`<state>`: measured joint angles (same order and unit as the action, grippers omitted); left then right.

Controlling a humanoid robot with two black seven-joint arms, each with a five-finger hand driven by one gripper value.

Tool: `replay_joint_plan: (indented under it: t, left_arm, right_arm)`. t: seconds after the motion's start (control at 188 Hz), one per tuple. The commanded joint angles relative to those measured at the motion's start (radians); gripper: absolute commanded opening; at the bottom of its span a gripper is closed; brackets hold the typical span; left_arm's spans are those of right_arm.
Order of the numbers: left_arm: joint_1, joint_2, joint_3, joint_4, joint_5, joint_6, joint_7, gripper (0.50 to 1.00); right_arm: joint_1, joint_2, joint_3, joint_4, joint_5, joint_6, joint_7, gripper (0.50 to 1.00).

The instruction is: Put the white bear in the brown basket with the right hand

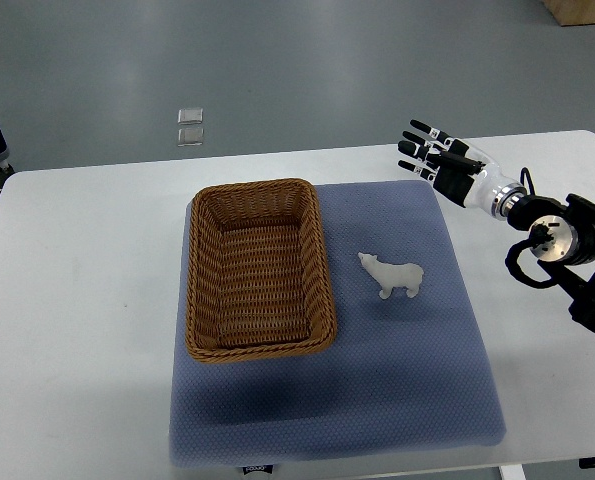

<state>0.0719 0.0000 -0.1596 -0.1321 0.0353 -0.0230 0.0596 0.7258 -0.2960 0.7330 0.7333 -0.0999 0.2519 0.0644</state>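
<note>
1. White and small, the bear is a polar bear figure lying on its side on the blue-grey mat, with its head pointing toward the basket and its legs toward the near edge.
2. Woven brown wicker forms the basket, a rectangular one with raised walls, sitting on the left part of the same mat.
3. The bear lies just to the right of the basket, apart from its wall and outside it.
4. The right hand hovers above the far right corner of the mat, well apart from the bear, with its black-tipped fingers spread and holding nothing.
5. Mat and basket rest on a white table.
</note>
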Motion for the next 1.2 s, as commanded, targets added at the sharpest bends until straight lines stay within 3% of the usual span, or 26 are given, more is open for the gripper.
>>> replay_joint_plan:
  t: [0.0, 0.73, 1.088, 1.194]
  left_arm:
    - [0.0, 0.0, 0.0, 0.0, 0.0, 0.0, 0.0, 1.0]
    - [-0.003, 0.0, 0.0, 0.003, 0.0, 0.005, 0.0, 1.0]
    - [-0.003, 0.0, 0.002, 0.003, 0.0, 0.005, 0.0, 1.0]
    - [-0.003, 0.0, 0.002, 0.003, 0.0, 0.005, 0.0, 1.0]
  right_arm:
    - [0.0, 0.0, -0.006, 0.0, 0.0, -0.002, 0.002, 0.93]
    - [0.015, -0.002, -0.015, 0.014, -0.159, 0.007, 0.035, 0.928]
    - [0.04, -0.02, -0.015, 0.063, -0.566, 0.049, 0.046, 0.93]
    - [0.053, -0.04, -0.017, 0.083, -0.664, 0.099, 0.072, 0.93]
